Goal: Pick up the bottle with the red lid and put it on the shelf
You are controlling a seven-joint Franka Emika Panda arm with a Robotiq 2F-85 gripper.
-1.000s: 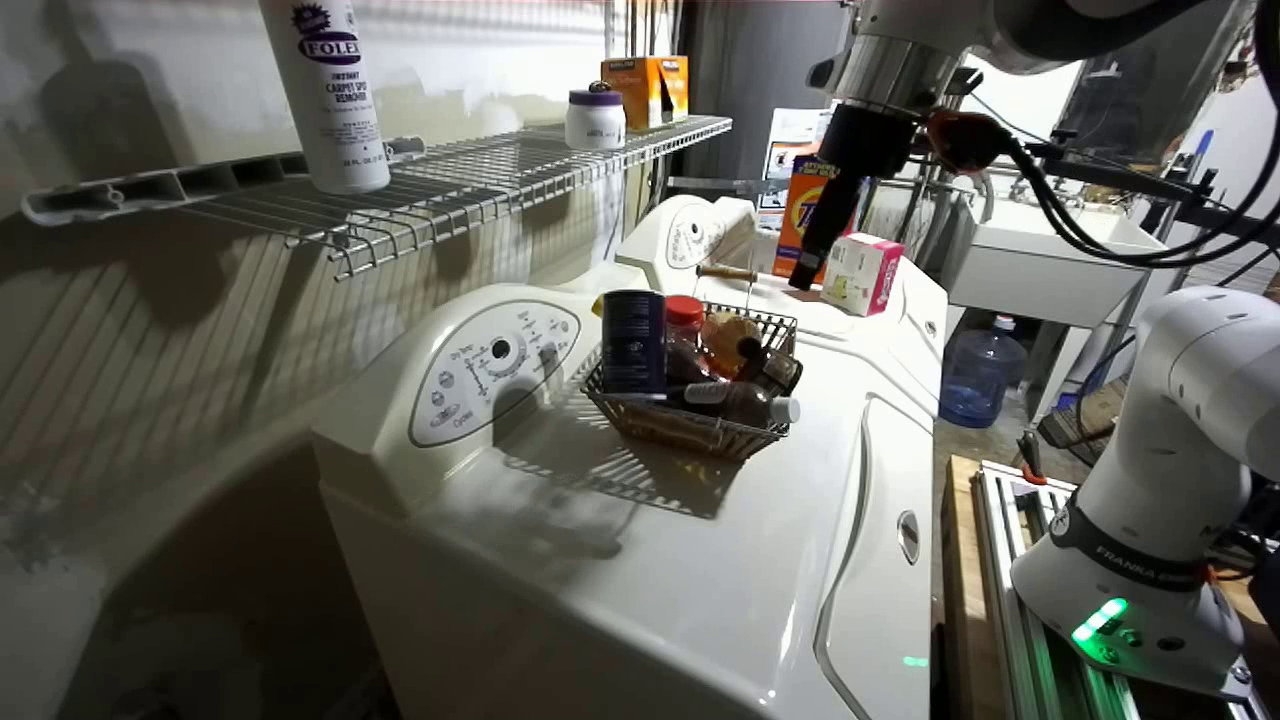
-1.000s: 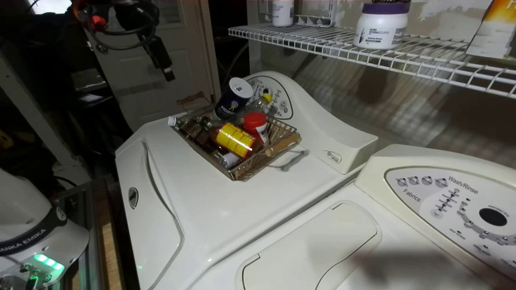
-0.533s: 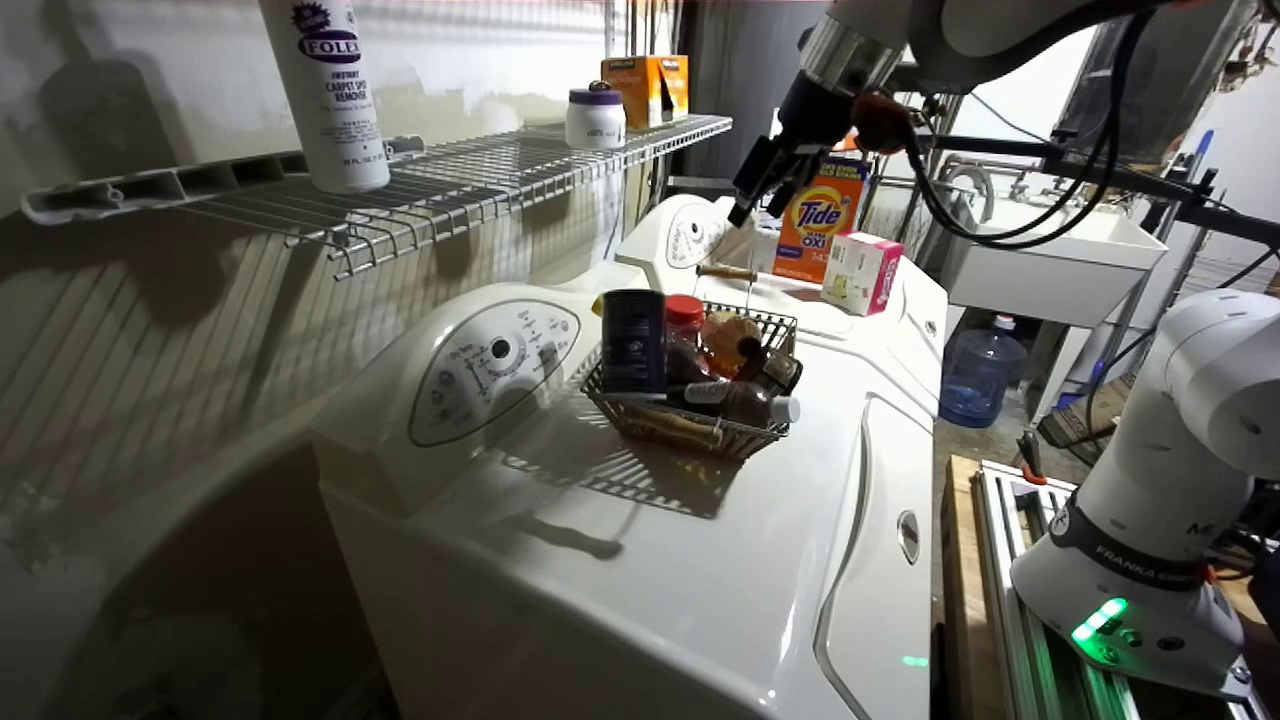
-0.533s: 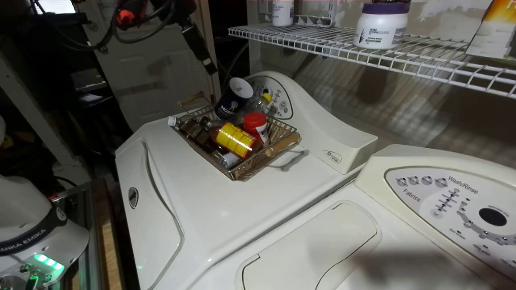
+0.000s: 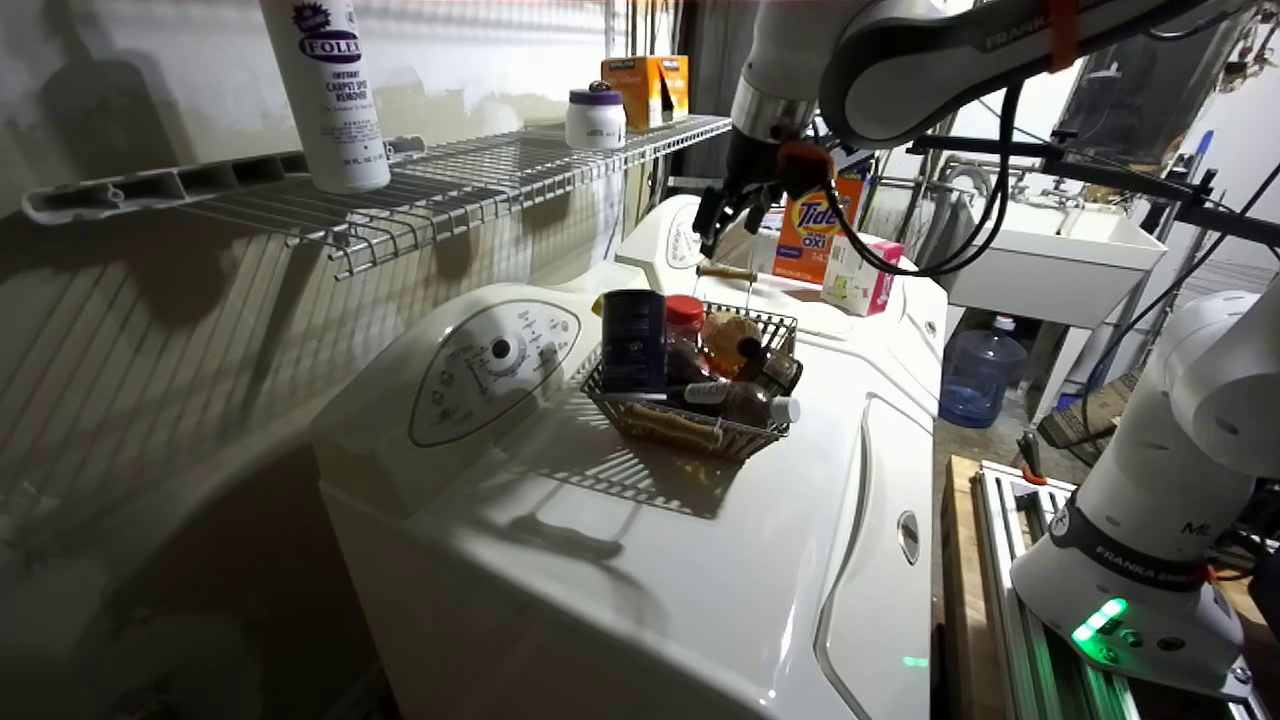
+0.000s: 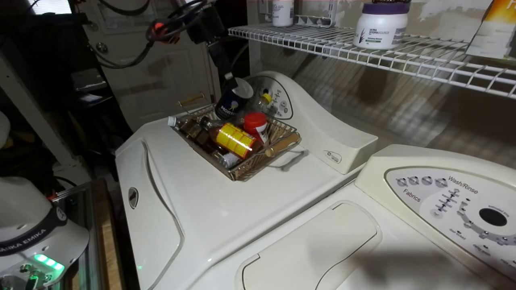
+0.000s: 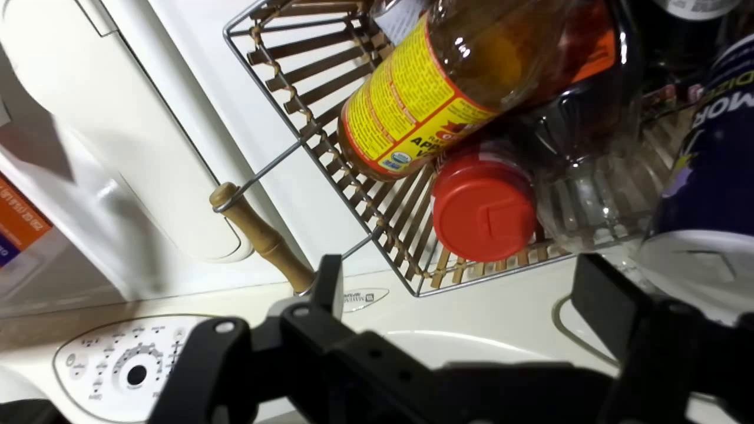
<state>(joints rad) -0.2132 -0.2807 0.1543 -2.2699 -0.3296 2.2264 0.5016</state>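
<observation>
The bottle with the red lid stands among other bottles in the dark wire basket; its lid shows in both exterior views (image 5: 685, 312) (image 6: 255, 121) and in the wrist view (image 7: 484, 203). Most of its body is hidden. The shelf, a white wire rack, runs along the wall above in both exterior views (image 5: 480, 190) (image 6: 342, 48). My gripper (image 5: 730, 228) is in the air above the basket, apart from the bottle. In the wrist view my gripper (image 7: 459, 271) is open and empty, with the red lid ahead of the gap between its fingers.
The basket (image 7: 324, 159) has wooden handles (image 6: 283, 144). A yellow-labelled bottle (image 7: 406, 106) lies beside the red lid, and a dark blue canister (image 6: 229, 105) stands nearby. The shelf bears a tall white bottle (image 5: 335, 110), a purple-lidded jar (image 6: 381, 28) and an orange box (image 5: 645, 90).
My gripper has swung towards the basket and the wall, leftward in an exterior view, rightward and down in the opposite one. The basket and its contents have not moved.
</observation>
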